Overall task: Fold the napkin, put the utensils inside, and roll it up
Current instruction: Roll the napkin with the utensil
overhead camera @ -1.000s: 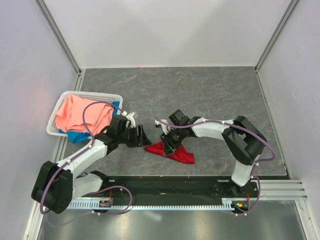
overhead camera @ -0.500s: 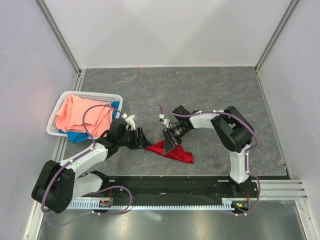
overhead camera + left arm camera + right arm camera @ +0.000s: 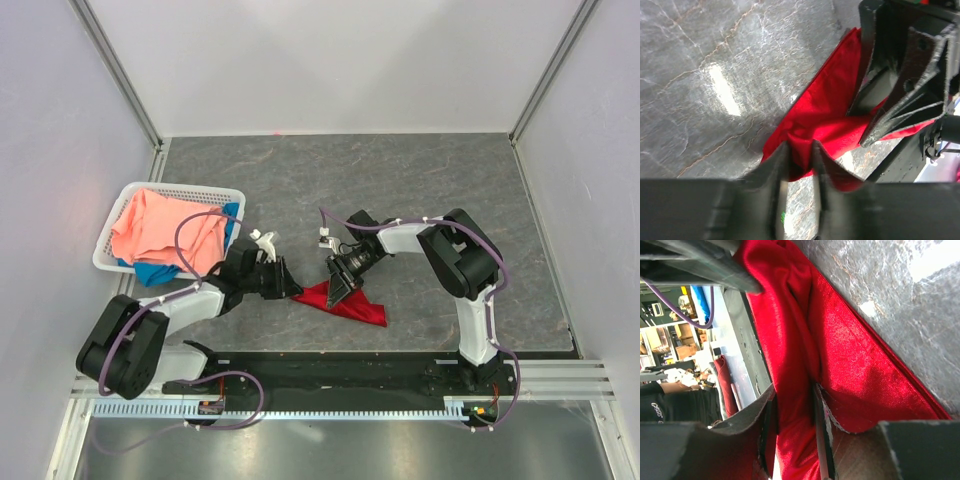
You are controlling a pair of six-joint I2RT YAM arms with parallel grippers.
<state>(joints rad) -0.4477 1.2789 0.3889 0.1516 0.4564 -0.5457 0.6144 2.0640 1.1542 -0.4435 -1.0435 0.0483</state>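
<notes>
Top external view, far left: white basket (image 3: 170, 188) of salmon-pink cloth (image 3: 160, 230), well apart from the work. Left tool (image 3: 290, 288) clenched on a raised pleat at the left corner of the napkin (image 3: 355, 308). Napkin bunched, deep red, near the middle of the counter (image 3: 400, 190), between both tools. Right tool (image 3: 335, 290) open around a fold just right of that. Spoon not in view. Likely trouble: uneven pulling, thin fabric slipping from one pinch, cloth twisting instead of spreading flat, tools knocking together at such close quarters.
</notes>
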